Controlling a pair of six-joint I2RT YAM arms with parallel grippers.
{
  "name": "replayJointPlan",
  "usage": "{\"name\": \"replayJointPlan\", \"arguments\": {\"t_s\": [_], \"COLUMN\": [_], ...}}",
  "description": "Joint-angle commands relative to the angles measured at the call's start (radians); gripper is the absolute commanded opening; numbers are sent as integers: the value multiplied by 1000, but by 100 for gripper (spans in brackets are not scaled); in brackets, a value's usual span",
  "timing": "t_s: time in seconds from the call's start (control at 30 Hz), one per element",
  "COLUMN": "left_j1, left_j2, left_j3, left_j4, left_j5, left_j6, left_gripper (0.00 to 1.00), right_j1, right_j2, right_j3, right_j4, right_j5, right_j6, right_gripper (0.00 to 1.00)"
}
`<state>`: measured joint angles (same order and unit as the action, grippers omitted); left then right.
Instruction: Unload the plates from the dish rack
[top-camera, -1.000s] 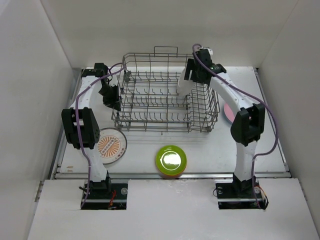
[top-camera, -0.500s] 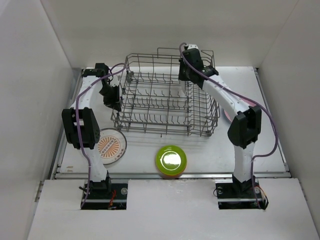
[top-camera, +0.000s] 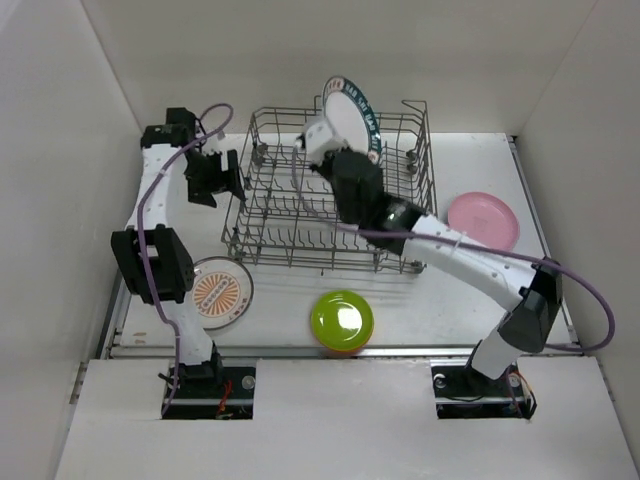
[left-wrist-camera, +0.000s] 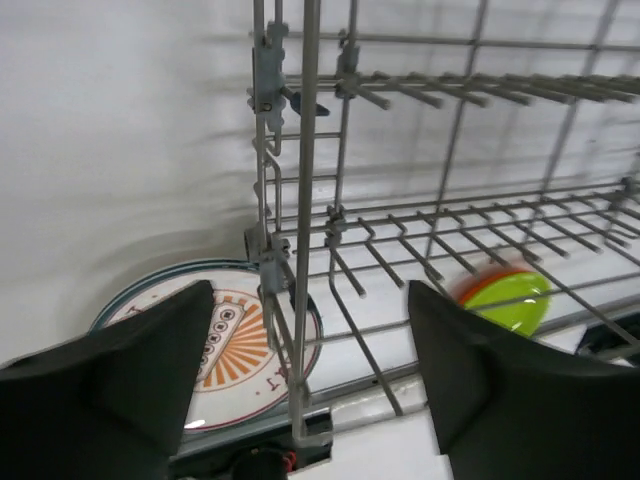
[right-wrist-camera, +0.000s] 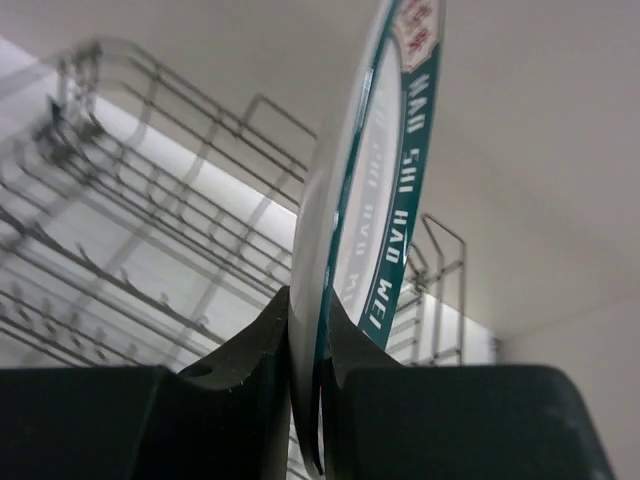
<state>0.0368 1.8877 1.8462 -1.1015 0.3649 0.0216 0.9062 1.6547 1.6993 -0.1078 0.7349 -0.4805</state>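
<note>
Right hand (right-wrist-camera: 306, 340) risen over dish rack (top-camera: 300, 212), gripping teal-rimmed plate (top-camera: 352, 115), left hand (left-wrist-camera: 310, 300) spread wide beside it.

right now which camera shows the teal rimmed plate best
The top external view: the teal-rimmed plate shows its round face, held above the dish rack by the right gripper. The right wrist view sees it edge-on, pinched between the fingers. The left wrist view misses it.
</note>
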Motion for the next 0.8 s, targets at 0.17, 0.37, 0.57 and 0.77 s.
{"name": "replayJointPlan", "arguments": {"t_s": [0.17,0.37,0.57,0.77], "left_j1": [196,85,38,29], "left_j2": [-157,-188,-119,-110], "left_j3": [283,220,200,177], "left_j4": [-75,-150,-248,-259], "left_j5": [420,519,365,431], "left_j6": [-29,116,170,199], "left_gripper": [99,99,99,98], "right_j1": [172,293,373,404], "right_j2": [8,141,220,263], "right_j3": [-467,-515,-477,-458], "right_j4": [571,795,950,959], "right_j5": [397,416,416,393], "right_j6": [-595,-782,-883,-892], "right_gripper": [0,0,0,0]}}
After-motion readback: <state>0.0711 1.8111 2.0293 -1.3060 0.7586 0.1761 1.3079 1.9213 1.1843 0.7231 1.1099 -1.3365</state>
